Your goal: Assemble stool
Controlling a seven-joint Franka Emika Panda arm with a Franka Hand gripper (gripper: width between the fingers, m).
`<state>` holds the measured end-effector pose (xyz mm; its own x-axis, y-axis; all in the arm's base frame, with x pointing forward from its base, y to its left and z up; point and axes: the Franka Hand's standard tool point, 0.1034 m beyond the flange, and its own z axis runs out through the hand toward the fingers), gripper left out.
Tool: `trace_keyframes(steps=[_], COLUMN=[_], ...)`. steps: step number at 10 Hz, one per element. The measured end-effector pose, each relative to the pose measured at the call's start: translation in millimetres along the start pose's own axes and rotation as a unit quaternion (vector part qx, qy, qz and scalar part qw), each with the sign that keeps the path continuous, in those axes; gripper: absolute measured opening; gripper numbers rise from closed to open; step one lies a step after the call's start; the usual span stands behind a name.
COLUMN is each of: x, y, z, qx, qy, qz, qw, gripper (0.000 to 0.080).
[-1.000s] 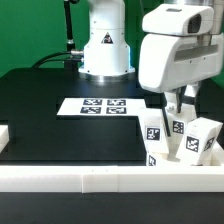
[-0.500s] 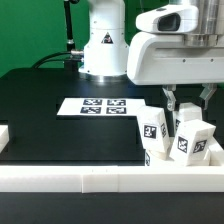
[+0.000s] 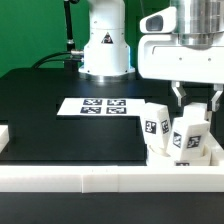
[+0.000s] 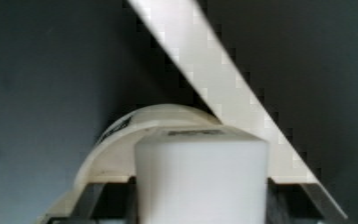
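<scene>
My gripper (image 3: 198,104) hangs over the exterior view's right front corner, shut on an upright white stool leg (image 3: 190,135) that carries a black-and-white tag. In the wrist view the same leg (image 4: 202,175) fills the space between the two dark fingers (image 4: 108,200). Below it lies the round white seat disc (image 4: 137,132). A second tagged leg (image 3: 155,125) stands just beside, on the exterior view's left of the held one. Where the held leg's foot meets the seat is hidden.
The marker board (image 3: 100,105) lies flat on the black table, in front of the robot base (image 3: 105,45). A long white border rail (image 3: 90,178) runs along the front edge, close by the seat, and a short rail piece (image 3: 4,140) sits at the left.
The gripper has moved toward the exterior view's right. The leg between its fingers has shifted right with it. The leg on the left has turned.
</scene>
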<state>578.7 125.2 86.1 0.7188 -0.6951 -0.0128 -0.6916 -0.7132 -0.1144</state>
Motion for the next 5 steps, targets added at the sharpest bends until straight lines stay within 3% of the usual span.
trace_keyframes(steps=[2, 5], x=[-1.7, -5.3], y=[-2.1, -4.5], z=[-0.2, 0.4], qx=[0.004, 0.009], qy=[-0.003, -0.014], qz=[0.08, 0.23], qw=[0.997, 0.973], gripper=[0.0331, 0.0331])
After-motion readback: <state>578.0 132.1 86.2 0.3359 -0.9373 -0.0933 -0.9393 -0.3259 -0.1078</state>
